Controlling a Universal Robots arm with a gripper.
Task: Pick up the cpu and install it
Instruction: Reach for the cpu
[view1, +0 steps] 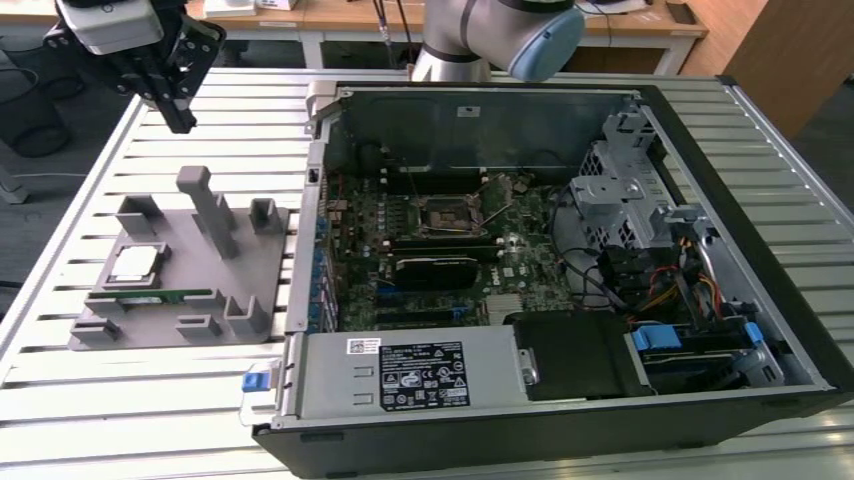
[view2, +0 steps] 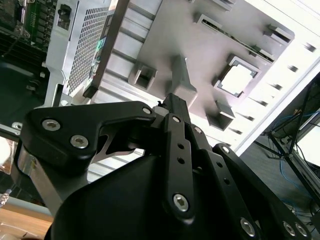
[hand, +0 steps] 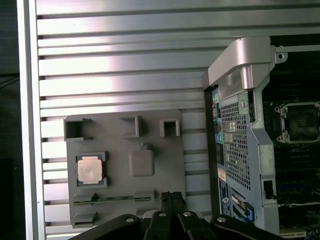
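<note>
Gripper (hand: 172, 196) up close: hangs over grey tray (hand: 115, 145), fingers (view2: 176, 107) pressed together, gripping nothing. Leaves cpu (hand: 90, 169) flat in its square pocket, below fingertips and aside, well apart.

Slatted metal table (view1: 147, 410) brightly lit; wooden desks (view1: 354, 14) behind; wooden panel (view1: 787, 55) at exterior view's right

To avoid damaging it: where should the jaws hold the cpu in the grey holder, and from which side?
Grip the cpu by two opposite thin edges, coming straight down from above. It lies flat, metal top up, sunk in a pocket of the grey holder, so a sideways approach looks blocked.
</note>
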